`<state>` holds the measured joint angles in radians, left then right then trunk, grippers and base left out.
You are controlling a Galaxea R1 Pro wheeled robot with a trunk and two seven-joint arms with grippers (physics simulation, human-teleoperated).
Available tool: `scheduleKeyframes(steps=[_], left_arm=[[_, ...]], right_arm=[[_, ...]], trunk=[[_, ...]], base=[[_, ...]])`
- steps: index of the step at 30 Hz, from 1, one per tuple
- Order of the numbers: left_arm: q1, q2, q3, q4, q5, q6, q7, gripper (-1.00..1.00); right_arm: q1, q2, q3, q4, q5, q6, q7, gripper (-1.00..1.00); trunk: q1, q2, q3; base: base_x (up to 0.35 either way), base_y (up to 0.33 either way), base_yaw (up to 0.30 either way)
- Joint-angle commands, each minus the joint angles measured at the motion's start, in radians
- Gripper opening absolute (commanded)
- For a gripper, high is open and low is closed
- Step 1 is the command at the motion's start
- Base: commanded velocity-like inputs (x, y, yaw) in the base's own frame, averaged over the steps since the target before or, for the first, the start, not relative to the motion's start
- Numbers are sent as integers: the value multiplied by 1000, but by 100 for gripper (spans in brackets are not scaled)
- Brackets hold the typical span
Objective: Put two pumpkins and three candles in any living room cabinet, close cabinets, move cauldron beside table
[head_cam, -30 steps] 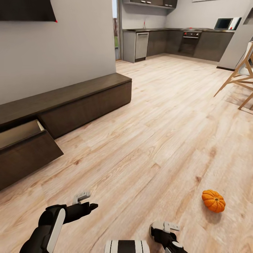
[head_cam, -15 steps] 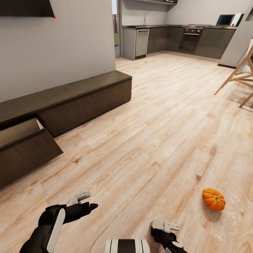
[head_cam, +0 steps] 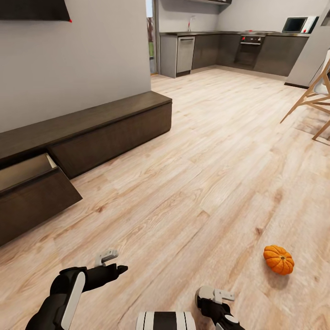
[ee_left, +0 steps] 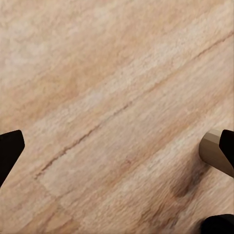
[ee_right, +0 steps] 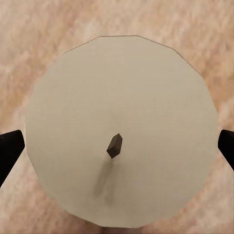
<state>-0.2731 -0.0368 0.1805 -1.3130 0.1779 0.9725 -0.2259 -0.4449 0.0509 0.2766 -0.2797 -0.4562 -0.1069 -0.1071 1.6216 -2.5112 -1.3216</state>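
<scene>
Grippers are sitting nearest, two of them, low over the wooden floor (head_cam: pixel 215 151): the left gripper (head_cam: pixel 120 267) is reaching forward at the head view's lower left, and the right gripper (head_cam: pixel 215 302) is hanging beside the robot's trunk at the lower middle. In the right wrist view one candle (ee_right: pixel 119 131), seen from straight above with its dark wick at the centre, is lying between the two black fingertips (ee_right: pixel 10 148), which are standing wide apart at either side of it and not touching it. In the left wrist view the left fingers (ee_left: pixel 9 148) are likewise standing apart over bare planks, with a beige cylinder edge that may be a second candle peeking in beside one fingertip; I cannot tell for sure. A little farther out, one orange pumpkin (head_cam: pixel 278 260) is resting on the floor to the right, well apart from both grippers. Farther still, along the grey wall at the left, the long dark cabinet (head_cam: pixel 110 133) is standing with one drawer (head_cam: pixel 27 192) pulled open, its pale lining showing, and the other front shut. At the right edge the angled wooden legs of a chair (head_cam: pixel 314 101) are showing. Farthest away, a kitchen (head_cam: pixel 238 48) with dark units is lining the back wall.
</scene>
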Motion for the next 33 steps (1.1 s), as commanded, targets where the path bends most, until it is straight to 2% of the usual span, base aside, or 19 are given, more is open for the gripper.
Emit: scheduleKeyframes(steps=[1, 24, 33], left_arm=[[0, 0, 0, 0, 0, 0, 0, 100], [0, 0, 0, 0, 0, 0, 0, 100], [0, 0, -4, 2, -2, 1, 3, 100]], right_arm=[[0, 0, -2, 0, -1, -1, -2, -100], [0, 0, -2, 0, -1, -2, -2, -100], [0, 7, -3, -4, -2, -4, -3, -100]], trunk=[[0, 0, 0], [-1, 0, 8], [-5, 3, 43]], base=[[0, 0, 0], [0, 0, 0], [0, 0, 0]])
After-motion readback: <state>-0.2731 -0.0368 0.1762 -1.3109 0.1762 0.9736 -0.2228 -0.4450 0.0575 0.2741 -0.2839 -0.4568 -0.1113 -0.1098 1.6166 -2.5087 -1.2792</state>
